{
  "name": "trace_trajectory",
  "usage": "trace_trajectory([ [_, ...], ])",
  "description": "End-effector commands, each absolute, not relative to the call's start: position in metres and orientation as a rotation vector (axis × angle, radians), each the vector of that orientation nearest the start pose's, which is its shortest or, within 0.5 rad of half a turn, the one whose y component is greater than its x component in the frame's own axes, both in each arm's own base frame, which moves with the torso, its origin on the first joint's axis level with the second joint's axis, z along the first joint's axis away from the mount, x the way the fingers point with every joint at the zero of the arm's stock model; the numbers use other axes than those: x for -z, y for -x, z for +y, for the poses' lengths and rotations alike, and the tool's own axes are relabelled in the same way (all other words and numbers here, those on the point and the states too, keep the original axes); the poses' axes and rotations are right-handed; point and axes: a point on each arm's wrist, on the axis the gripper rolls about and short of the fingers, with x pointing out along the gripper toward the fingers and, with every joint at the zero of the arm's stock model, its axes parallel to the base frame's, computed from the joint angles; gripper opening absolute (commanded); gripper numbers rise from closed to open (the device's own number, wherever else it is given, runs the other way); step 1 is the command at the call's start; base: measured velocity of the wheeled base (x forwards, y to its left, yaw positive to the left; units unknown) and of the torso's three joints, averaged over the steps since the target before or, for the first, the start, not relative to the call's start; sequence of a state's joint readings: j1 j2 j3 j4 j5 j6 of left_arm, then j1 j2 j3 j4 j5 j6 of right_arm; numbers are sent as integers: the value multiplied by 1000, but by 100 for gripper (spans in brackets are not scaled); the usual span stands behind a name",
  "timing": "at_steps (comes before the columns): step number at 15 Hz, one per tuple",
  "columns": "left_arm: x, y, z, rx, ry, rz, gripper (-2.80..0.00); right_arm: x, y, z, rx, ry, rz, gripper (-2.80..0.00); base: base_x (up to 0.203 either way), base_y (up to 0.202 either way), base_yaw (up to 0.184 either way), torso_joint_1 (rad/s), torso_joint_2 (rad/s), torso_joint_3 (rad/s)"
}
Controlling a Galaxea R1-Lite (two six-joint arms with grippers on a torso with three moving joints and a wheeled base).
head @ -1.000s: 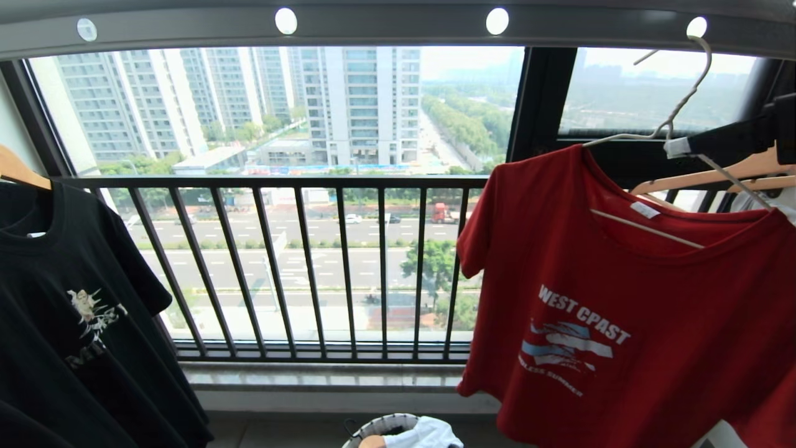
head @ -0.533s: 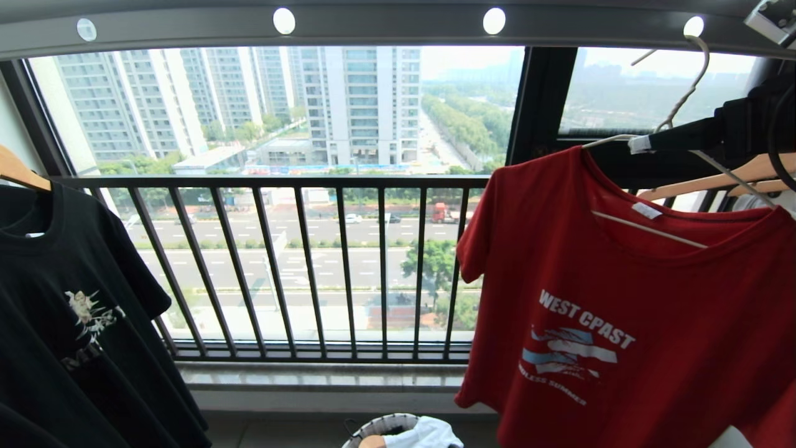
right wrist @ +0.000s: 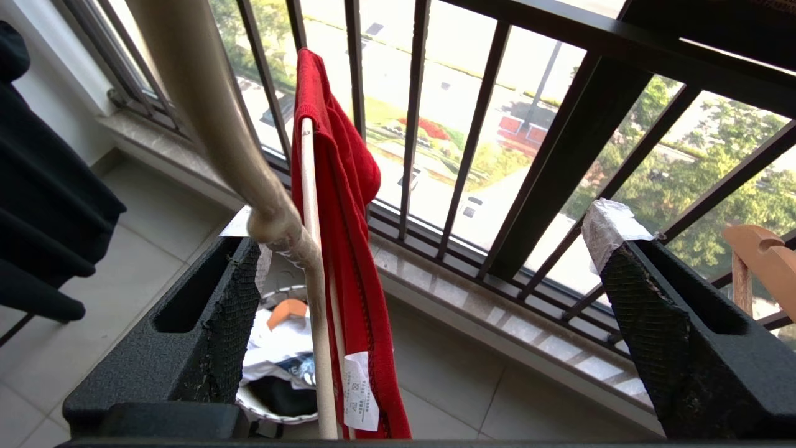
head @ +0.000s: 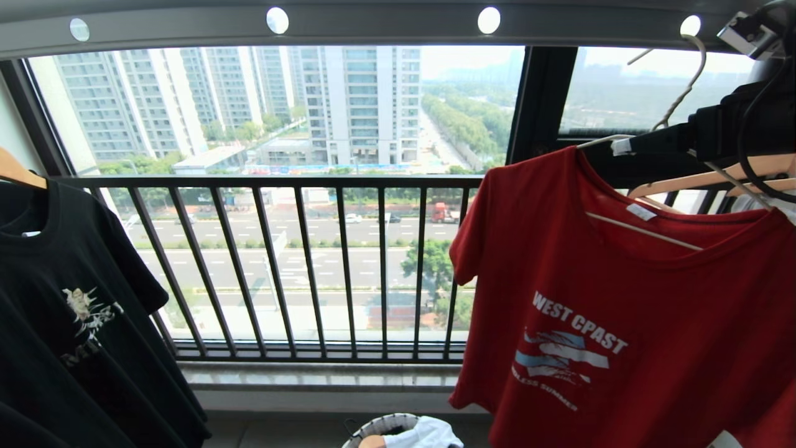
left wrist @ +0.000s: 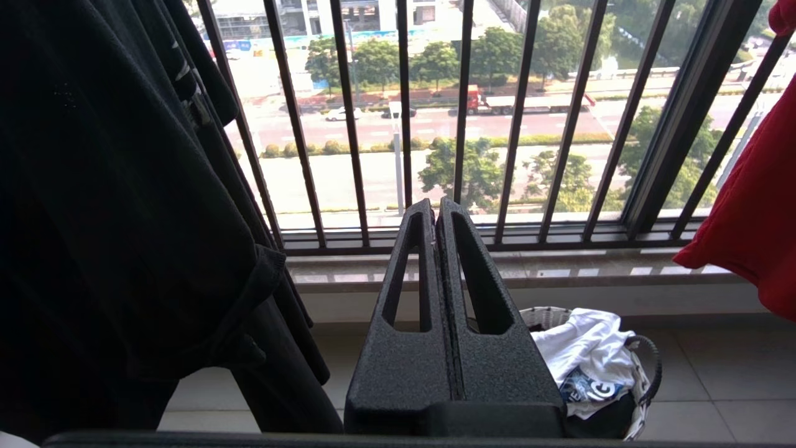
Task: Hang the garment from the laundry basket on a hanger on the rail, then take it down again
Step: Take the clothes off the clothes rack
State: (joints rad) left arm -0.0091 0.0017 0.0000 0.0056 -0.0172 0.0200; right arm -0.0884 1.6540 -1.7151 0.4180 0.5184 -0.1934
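Observation:
The garment, a red T-shirt with white lettering, hangs on the thin off-white hanger. The hanger's hook sits in a hole of the grey rail at the right. My right gripper is at the hanger's neck, above the collar. In the right wrist view this gripper is wide open, and the hanger's neck stands between the fingers, close beside one finger. The garment drapes just past it. The laundry basket stands on the floor below. My left gripper is parked low and shut.
A black printed T-shirt hangs at the left. Light wooden hangers hang behind the red shirt at the right. The black railing of vertical bars runs across the window. White clothing fills the basket.
My right gripper has slid leftward along the hanger's neck and the arm has come further into view. The red shirt and the rail have shifted slightly left.

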Motion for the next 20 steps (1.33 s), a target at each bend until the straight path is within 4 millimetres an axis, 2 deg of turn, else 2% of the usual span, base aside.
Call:
trace_trajectory([
  [1,-74,23,0,26,-20,10,-280,-350,-289,-11,-473,85,300,-280,0,0,0,0,0,0],
  [7,-74,23,0,26,-20,9,-280,-355,-286,-6,-485,95,270,-280,0,0,0,0,0,0],
  [15,-74,23,0,27,-20,9,-280,-366,-270,-5,-482,108,233,-280,0,0,0,0,0,0],
  [20,-74,23,0,26,-20,9,-280,-365,-263,-5,-479,107,238,-280,0,0,0,0,0,0],
])
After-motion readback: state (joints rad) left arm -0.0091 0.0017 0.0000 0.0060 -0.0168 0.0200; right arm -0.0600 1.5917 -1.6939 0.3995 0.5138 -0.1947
